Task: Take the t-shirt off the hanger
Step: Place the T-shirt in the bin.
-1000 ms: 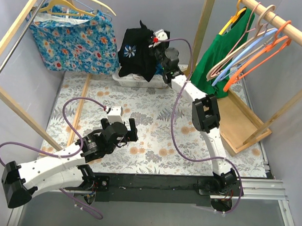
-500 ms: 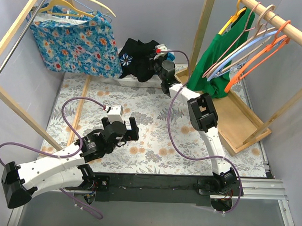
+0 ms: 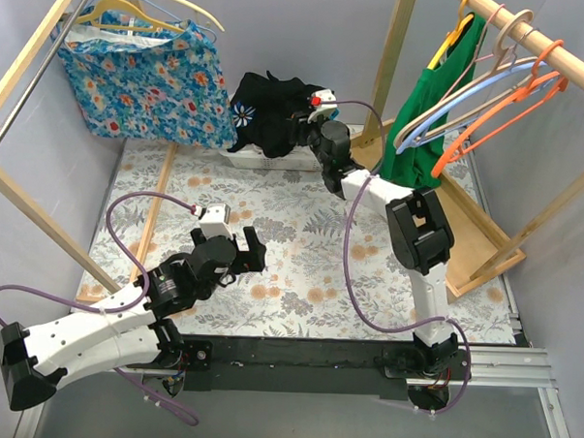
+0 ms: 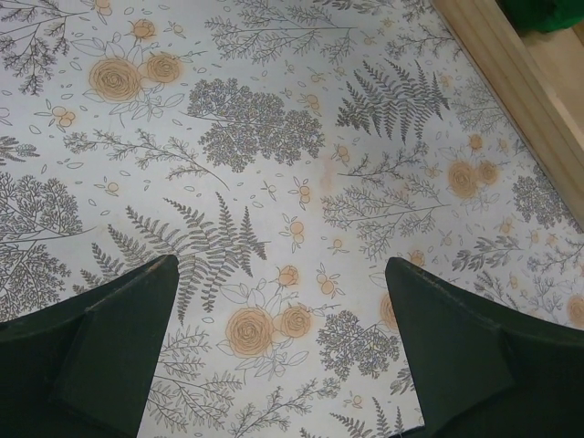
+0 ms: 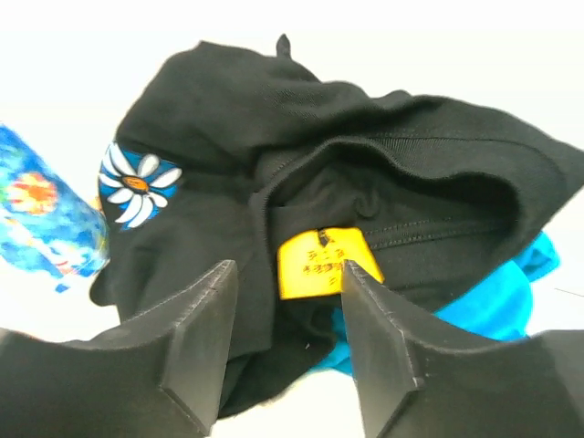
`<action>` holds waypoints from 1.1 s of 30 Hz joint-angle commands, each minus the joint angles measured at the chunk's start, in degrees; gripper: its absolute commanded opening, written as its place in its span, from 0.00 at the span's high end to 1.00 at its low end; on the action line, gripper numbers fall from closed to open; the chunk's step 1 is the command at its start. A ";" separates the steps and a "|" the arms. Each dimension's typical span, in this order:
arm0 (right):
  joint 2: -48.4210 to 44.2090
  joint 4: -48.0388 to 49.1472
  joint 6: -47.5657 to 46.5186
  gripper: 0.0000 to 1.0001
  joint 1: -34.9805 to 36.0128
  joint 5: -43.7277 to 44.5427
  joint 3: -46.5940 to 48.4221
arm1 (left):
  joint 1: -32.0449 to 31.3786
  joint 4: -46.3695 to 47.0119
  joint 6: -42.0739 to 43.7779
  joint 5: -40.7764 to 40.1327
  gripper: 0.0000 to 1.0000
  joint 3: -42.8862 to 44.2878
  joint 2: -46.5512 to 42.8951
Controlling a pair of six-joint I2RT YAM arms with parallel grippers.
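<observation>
Just ahead of our right tool (image 5: 287, 266), whose fingers stand apart and clamp nothing, the black t-shirt (image 5: 228, 137) lies heaped in the white basket (image 3: 238, 159). Its yellow label (image 5: 319, 260) faces us, and a teal cloth (image 5: 493, 306) shows beneath it. Off to that tool's right in the overhead view, a green garment (image 3: 418, 118) hangs from the rail. Our left tool (image 4: 281, 265) gapes wide above the flowered bench (image 4: 274, 137).

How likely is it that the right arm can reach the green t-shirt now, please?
Probably yes: the right claw is open, and the green t-shirt hangs close beside that arm; only the wooden post between them may need skirting.
</observation>
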 commanded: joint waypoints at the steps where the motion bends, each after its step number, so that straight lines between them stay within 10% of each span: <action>1: -7.71 1.69 -2.25 0.47 1.52 3.37 -3.69 | 0.13 -1.18 -0.07 -0.48 0.02 -0.17 -1.36; 10: -8.17 7.94 -3.93 0.62 3.02 -1.46 1.46 | 0.13 -1.01 -0.16 -0.21 0.02 -0.52 -1.80; 21: 25.75 -1.35 1.51 0.50 0.04 -3.13 40.30 | 0.13 0.14 1.25 0.14 0.02 0.44 1.19; 33: 23.22 -3.05 3.10 0.50 -0.67 -5.33 30.40 | 0.13 2.07 2.30 0.93 0.02 2.82 4.53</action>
